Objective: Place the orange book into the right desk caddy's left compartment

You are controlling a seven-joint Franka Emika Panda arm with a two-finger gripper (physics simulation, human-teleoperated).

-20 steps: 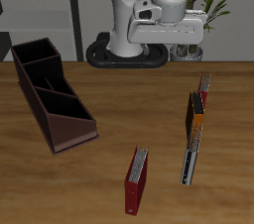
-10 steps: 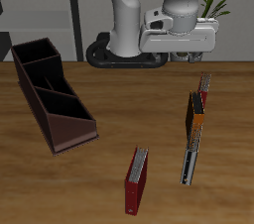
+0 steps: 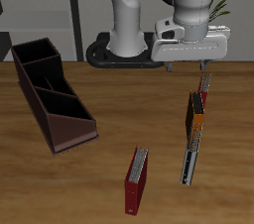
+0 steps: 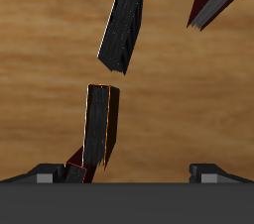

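Well away from the gripper, table: wooden top (image 3: 109, 178), bare between the scattered things.
Right desk caddy (image 3: 52, 91): well apart from the gripper, across the table from it; long dark maroon box with inner dividers, open top, its long axis running diagonally from the back toward the table's front edge.
Arm (image 3: 134, 10): white, rising from its base at the back; wrist bent so the hand points down. Compared with a second ago the hand has swung sideways, away from the caddy, and now hangs over the row of books.
Gripper (image 3: 189, 61): fingers spread, nothing between them; both fingertips (image 4: 55, 175) show apart in the wrist view, above the table.
Dark red hardback (image 3: 135, 179): far from the gripper, close to the table's front edge, grey page edges showing.
Orange book (image 3: 196, 115): just below the gripper and a little toward the front edge; standing on its edge, dark cover face showing, long axis running from back to front. Wrist view shows it (image 4: 101, 126) near one fingertip, orange rim visible. It has not moved since the earlier pictures.
Dark slim book (image 3: 190, 157): beyond the orange book, toward the front edge, roughly in line with it.
Thin red-spined book (image 3: 203, 86): right under the gripper, partly hidden by it.
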